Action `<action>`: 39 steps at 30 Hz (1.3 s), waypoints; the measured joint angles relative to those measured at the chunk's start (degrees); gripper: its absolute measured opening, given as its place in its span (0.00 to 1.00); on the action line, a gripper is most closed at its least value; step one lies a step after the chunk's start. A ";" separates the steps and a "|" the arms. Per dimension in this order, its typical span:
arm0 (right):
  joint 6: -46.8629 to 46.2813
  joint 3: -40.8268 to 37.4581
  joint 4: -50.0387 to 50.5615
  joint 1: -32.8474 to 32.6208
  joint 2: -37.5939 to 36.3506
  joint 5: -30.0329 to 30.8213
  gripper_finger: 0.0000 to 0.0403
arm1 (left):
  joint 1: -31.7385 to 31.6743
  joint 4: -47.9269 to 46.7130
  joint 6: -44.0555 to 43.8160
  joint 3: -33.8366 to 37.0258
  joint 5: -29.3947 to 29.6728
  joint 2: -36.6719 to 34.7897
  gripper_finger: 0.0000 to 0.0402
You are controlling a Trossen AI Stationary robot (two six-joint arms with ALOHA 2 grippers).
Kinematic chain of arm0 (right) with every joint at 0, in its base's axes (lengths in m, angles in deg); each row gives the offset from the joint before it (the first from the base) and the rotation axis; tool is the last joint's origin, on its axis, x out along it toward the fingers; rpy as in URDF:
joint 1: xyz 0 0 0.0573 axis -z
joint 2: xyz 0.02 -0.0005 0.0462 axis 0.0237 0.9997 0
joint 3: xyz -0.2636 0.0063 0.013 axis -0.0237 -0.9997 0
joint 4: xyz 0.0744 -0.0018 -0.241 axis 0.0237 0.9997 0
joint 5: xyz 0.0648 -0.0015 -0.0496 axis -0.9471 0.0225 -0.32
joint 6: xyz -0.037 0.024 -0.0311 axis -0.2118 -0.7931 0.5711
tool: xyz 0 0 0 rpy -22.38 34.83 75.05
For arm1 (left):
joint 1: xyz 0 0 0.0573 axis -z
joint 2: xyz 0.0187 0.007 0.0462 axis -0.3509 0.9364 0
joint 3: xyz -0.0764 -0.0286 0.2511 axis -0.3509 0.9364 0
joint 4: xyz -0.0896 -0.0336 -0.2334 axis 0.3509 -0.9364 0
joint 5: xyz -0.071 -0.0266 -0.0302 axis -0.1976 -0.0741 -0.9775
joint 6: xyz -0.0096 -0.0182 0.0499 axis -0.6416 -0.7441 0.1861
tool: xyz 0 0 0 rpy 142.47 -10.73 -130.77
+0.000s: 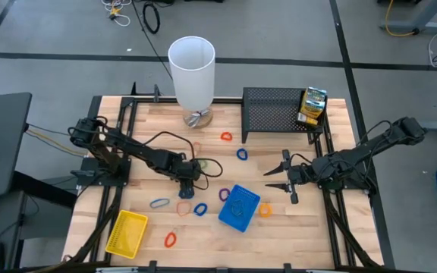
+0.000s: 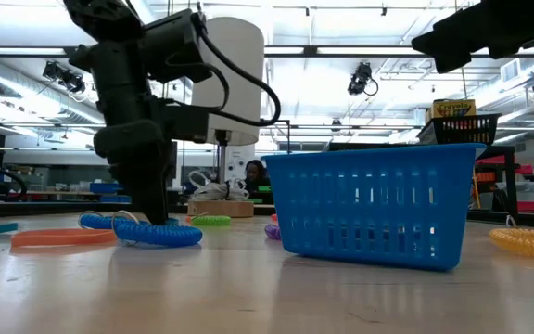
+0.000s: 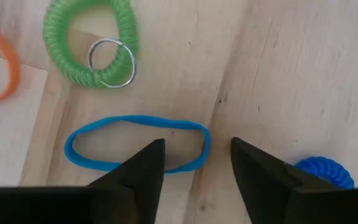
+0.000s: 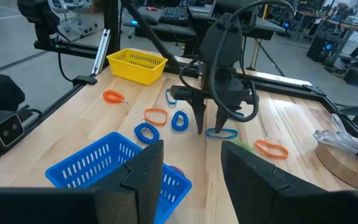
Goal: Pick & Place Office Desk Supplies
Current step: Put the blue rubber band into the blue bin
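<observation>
Left gripper (image 3: 194, 165) spread, straddling blue band (image 3: 135, 143) — straddle clear only from wrist. Right gripper (image 1: 279, 179) spread, empty. Box (image 1: 312, 105) print unreadable.

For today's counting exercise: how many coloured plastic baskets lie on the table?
2. In the high view, the yellow basket lies at the table's lower-left corner; the blue basket lies lower middle. Nothing seems hidden.
</observation>
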 joint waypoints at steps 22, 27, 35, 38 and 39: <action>-0.46 0.00 0.01 0.00 0.00 0.00 0.42 | 5.02 2.60 5.85 -7.04 1.39 0.09 0.01; -0.47 0.00 0.01 0.00 0.00 0.00 0.42 | 7.13 2.45 10.78 -13.93 1.77 0.09 0.00; -0.21 0.00 0.03 -0.02 -0.02 0.00 0.42 | 7.41 9.23 19.28 -20.55 -7.20 0.09 0.00; 0.00 0.00 0.03 -0.02 -0.02 0.00 0.42 | 6.73 14.00 21.16 -20.55 -13.48 0.09 0.00; -0.02 0.00 0.03 0.00 -0.02 0.00 0.42 | 6.46 15.31 21.36 -20.55 -15.21 0.22 0.00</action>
